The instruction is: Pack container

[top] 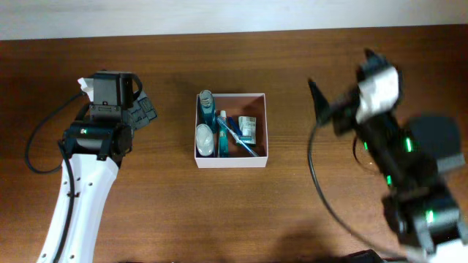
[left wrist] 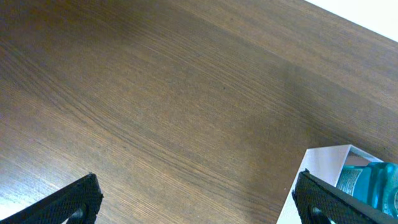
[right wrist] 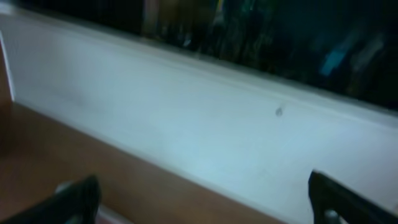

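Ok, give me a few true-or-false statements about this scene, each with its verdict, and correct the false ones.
1. The container sits on the table between the two arms. True.
2. The left gripper is shut on a bottle. False: it is open and empty, over bare wood beside the container.
3. A blue bottle is inside the container. True.
4. The right gripper grips the container's wall. False: it is open, holds nothing, and is apart from the container.
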Controlling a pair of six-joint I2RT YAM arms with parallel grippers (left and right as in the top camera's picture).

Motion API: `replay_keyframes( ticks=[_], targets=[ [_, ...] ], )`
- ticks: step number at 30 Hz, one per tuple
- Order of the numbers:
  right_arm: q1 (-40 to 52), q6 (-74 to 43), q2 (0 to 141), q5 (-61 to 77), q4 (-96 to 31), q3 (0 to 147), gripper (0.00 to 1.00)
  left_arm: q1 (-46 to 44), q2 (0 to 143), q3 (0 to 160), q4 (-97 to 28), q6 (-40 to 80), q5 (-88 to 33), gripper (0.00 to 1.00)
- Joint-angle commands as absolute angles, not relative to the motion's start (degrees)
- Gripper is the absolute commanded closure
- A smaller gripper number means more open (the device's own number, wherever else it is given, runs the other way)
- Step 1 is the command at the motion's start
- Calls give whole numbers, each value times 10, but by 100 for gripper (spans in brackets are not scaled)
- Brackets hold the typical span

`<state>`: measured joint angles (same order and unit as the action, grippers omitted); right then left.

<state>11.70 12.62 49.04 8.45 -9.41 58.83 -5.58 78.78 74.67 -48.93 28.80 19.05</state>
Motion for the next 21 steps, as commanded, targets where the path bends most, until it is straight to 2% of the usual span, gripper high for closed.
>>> replay_keyframes(
  ticks=[1,9,21],
  targets=[
    [106,133,387,70,-40,444,1,-52,791,751,-489,291,190,1],
    [55,131,182,70,44,214,1,-52,791,751,-489,291,190,1],
    [46,131,55,68,87,75,1,-52,791,751,-489,291,190,1]
  ],
)
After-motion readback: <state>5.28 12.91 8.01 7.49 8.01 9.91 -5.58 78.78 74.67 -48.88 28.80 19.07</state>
